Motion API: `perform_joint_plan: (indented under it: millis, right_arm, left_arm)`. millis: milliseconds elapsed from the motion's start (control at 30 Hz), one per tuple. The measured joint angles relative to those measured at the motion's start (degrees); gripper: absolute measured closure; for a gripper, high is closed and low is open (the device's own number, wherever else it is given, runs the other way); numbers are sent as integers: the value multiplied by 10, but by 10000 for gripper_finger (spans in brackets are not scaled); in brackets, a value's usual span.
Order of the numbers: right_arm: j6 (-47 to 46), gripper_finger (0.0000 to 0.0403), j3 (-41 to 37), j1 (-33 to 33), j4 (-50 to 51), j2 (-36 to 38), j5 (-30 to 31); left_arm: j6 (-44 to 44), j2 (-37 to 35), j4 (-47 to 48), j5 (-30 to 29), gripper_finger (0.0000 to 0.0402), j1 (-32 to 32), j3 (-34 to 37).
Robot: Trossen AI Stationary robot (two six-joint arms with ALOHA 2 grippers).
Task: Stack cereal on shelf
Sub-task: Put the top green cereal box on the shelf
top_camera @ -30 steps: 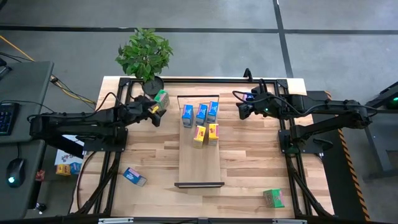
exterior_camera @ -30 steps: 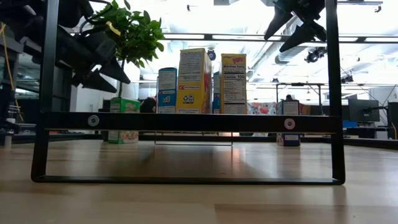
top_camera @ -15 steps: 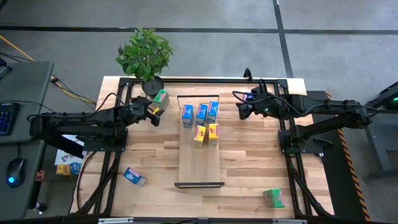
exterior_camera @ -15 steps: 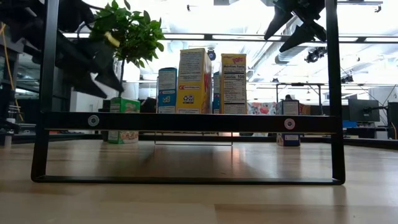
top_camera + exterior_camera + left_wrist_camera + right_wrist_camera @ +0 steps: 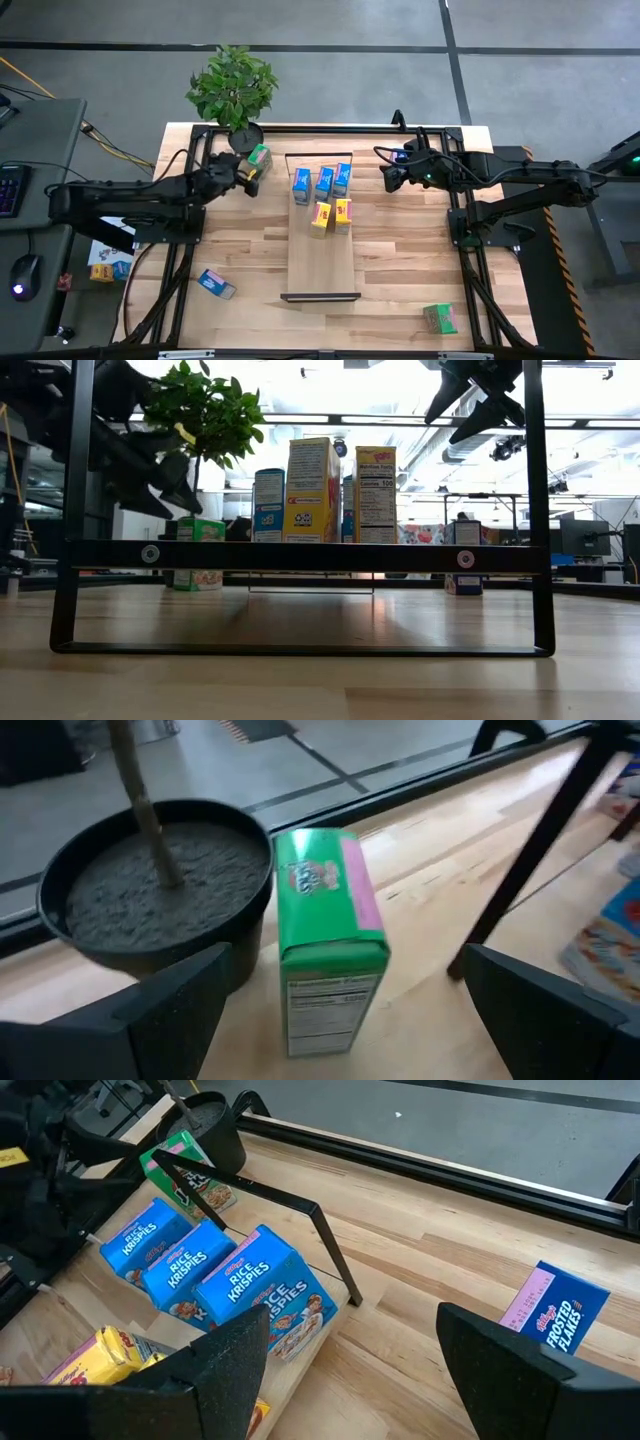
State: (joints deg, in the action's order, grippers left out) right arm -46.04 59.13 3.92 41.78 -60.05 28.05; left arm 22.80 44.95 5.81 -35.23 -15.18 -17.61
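A green cereal box point(image 5: 330, 935) stands upright on the table, right beside the plant pot point(image 5: 150, 885), at the far left point(image 5: 259, 157). My left gripper point(image 5: 247, 174) is open just short of it, one finger to each side point(image 5: 180, 1005), touching nothing. The shelf point(image 5: 322, 255) lies along the table's middle. At its far end three blue boxes point(image 5: 323, 182) and two yellow boxes point(image 5: 331, 215) stand upright. My right gripper point(image 5: 389, 179) hangs open above the table, right of the shelf's far end.
A blue Frosted Flakes box point(image 5: 555, 1315) stands near the right gripper. Another blue box point(image 5: 215, 284) lies near the left front, and a green one point(image 5: 439, 318) near the right front. The shelf's black bracket point(image 5: 300, 555) fills the low view. Black frame rails run along the table's sides.
My left gripper has swung a little toward the far edge, toward the green box by the pot, tipping as it went and staying open. The right arm and all boxes have kept still.
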Motion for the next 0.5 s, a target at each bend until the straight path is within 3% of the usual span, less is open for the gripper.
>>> perform_joint_plan:
  millis: [267, 500]
  right_arm:
    - [0, 123, 0, 0, 0, 0, 0]
    - [0, 123, 0, 0, 0, 0, 0]
  left_arm:
    - [-43, 48, -77, 23, 16, -29, 0]
    - [-30, 90, -102, 41, 16, -49, 0]
